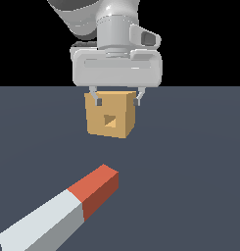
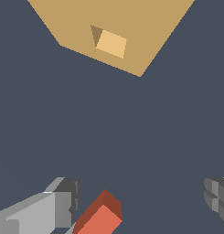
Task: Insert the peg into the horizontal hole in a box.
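The tan box stands on the dark floor, and the small square hole in its face looks toward the exterior camera. The peg lies flat on the floor in front of the box, its red end pointing toward the box with a gap between them. My gripper hangs open and empty above the floor, its fingers spread wide. In the wrist view the box and hole lie beyond the gripper. The peg's red end shows between the fingers, close to one finger and untouched.
The dark grey floor surrounds the box and the peg. Nothing else stands on it in either view.
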Controlling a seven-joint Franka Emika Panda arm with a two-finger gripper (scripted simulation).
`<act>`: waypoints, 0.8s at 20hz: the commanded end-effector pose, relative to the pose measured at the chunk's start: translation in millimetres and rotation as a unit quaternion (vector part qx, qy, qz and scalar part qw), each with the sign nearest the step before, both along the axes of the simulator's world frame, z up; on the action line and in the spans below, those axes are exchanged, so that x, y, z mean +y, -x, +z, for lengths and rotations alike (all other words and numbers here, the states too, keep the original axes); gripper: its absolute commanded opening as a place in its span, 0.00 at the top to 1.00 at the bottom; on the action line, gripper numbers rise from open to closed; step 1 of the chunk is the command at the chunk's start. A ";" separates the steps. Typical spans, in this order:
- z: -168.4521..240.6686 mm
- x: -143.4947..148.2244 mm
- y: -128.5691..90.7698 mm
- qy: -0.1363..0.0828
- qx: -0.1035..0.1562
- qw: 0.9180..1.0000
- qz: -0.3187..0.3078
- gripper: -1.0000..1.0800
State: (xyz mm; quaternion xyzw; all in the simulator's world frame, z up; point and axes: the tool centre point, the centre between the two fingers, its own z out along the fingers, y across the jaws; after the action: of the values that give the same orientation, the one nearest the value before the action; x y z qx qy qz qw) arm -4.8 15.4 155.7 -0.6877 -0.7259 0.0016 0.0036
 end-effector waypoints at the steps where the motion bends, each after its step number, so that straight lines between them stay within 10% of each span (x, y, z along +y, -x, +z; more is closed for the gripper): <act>1: 0.0 0.0 0.0 0.000 0.000 1.000 0.000 0.04; 10: -17.5 -48.0 6.1 0.001 -0.001 0.997 -0.074 0.04; 16: -46.0 -122.5 31.6 0.002 -0.002 0.981 -0.194 0.04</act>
State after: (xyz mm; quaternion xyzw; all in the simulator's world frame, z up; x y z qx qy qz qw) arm -27.8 -86.9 117.5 -0.7961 -0.6052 0.0010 0.0013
